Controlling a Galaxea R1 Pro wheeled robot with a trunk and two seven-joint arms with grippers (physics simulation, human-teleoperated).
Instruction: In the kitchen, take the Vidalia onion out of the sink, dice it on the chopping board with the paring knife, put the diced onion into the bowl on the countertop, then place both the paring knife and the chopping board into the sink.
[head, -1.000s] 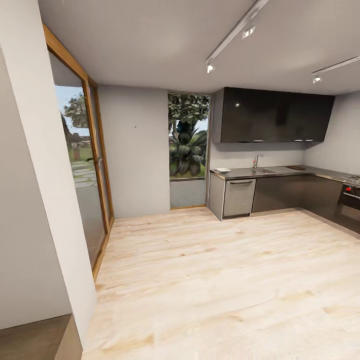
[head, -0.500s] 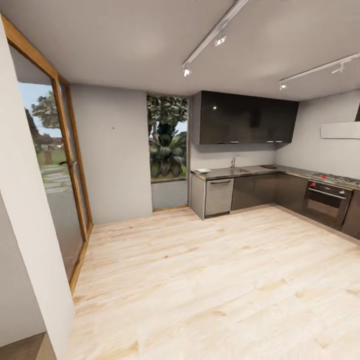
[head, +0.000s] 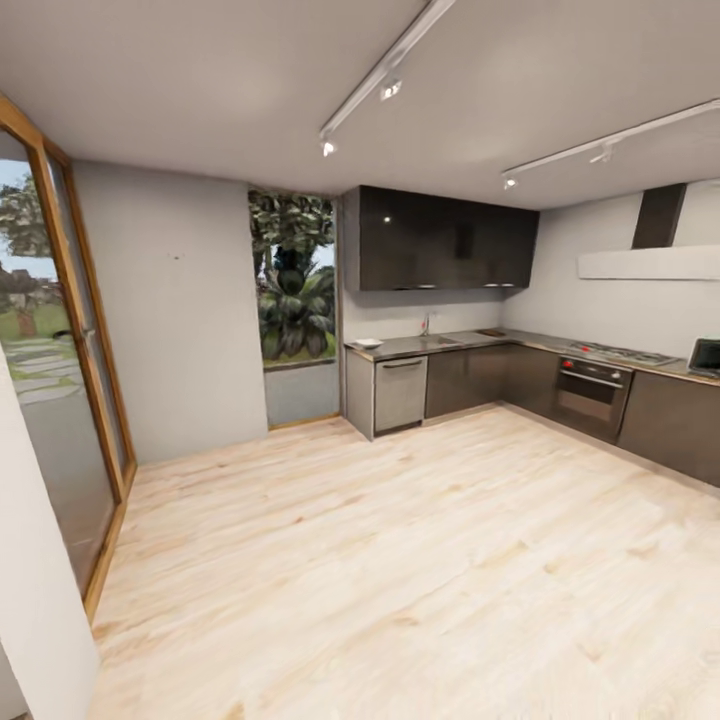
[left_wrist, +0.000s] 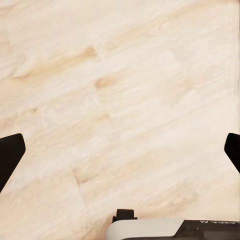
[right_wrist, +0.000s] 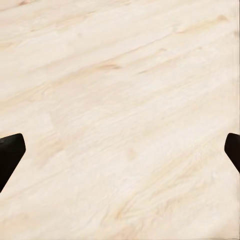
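Nothing of the task looks done: the robot stands on the pale wood floor (head: 400, 560), well apart from the kitchen (head: 440, 240) at the far right. On the far countertop (head: 400, 347) sit the bowl (head: 367, 342), the sink (head: 443, 340) by its faucet (head: 426, 324), and what may be the chopping board (head: 491, 332). Onion and knife are too small to tell. The left gripper (left_wrist: 120, 150) and right gripper (right_wrist: 120, 150) hang over the floor, fingers spread wide, holding nothing.

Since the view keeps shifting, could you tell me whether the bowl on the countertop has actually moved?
No. The bowl sits at the same end of the countertop, same side of the faucet; the camera turned.
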